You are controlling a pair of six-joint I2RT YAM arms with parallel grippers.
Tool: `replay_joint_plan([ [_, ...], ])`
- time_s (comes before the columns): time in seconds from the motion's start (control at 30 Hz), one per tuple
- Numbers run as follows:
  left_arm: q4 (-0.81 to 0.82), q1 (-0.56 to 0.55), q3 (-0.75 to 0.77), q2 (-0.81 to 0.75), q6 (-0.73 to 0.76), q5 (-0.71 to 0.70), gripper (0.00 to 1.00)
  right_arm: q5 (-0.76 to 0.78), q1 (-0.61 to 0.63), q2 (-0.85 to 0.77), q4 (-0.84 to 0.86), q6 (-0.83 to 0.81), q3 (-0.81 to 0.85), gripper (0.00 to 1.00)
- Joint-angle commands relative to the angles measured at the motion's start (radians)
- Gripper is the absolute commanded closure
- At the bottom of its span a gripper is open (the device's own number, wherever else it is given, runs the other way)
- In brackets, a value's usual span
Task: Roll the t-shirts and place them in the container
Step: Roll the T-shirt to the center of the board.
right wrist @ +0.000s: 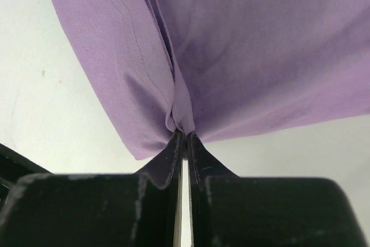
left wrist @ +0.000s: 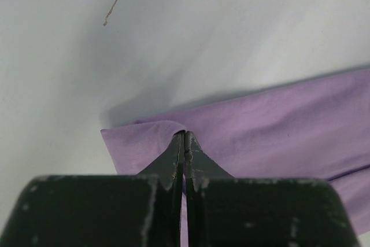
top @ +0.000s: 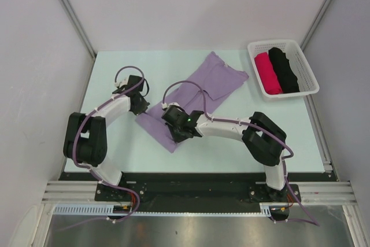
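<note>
The left arm rises from its base, doubles back at a high elbow and runs its forearm up and to the right, setting the left tool (top: 139,104) at the left long edge of the t-shirt (top: 202,88). The right arm bends at its elbow and stretches its forearm leftward, low over the worktop (top: 144,160), so the right tool (top: 178,131) sits on the shirt's near end. Purple cables loop above both wrists.

The worktop is pale mint and matte. The shirt lies on it as a long lavender band, slanting from the near centre toward the far right. A white basket (top: 274,42) stands at the far right corner, apart from the shirt, with a red roll (top: 268,72) and a black roll (top: 284,69) side by side in it. Pale walls (top: 173,10) close three sides, and a metal rail (top: 196,192) crosses the near edge under the bases.

The overhead view hides the fingertips; the wrist views show them. The left tool's fingers are pressed together, pinching a small raised peak at the corner of the shirt's edge. A thin brown mark (left wrist: 113,8) shows on the bare surface beyond. The right tool's fingers are pressed together too, pinching a gathered pleat at the short hem, from which creases fan out.
</note>
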Motion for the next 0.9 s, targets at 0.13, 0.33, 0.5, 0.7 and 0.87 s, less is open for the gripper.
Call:
replay_joint_plan([
  [0.13, 0.076, -0.011, 0.012, 0.024, 0.044, 0.002, 1.00, 0.052, -0.011, -0.073, 0.000, 0.030, -0.023, 0.83],
  [0.33, 0.120, -0.016, 0.005, 0.020, 0.069, 0.041, 0.94, 0.145, -0.011, -0.157, -0.018, 0.038, -0.048, 0.60],
  [0.5, 0.154, -0.021, 0.006, 0.010, 0.084, 0.068, 0.83, 0.161, 0.007, -0.159, 0.017, 0.018, -0.049, 0.55],
  [0.7, 0.117, -0.022, 0.017, -0.008, 0.095, 0.049, 0.57, 0.122, -0.025, -0.082, 0.034, 0.020, -0.049, 0.55],
  [0.87, 0.091, -0.022, -0.014, -0.088, 0.101, 0.026, 0.55, 0.098, -0.024, -0.056, 0.051, 0.018, -0.049, 0.56],
])
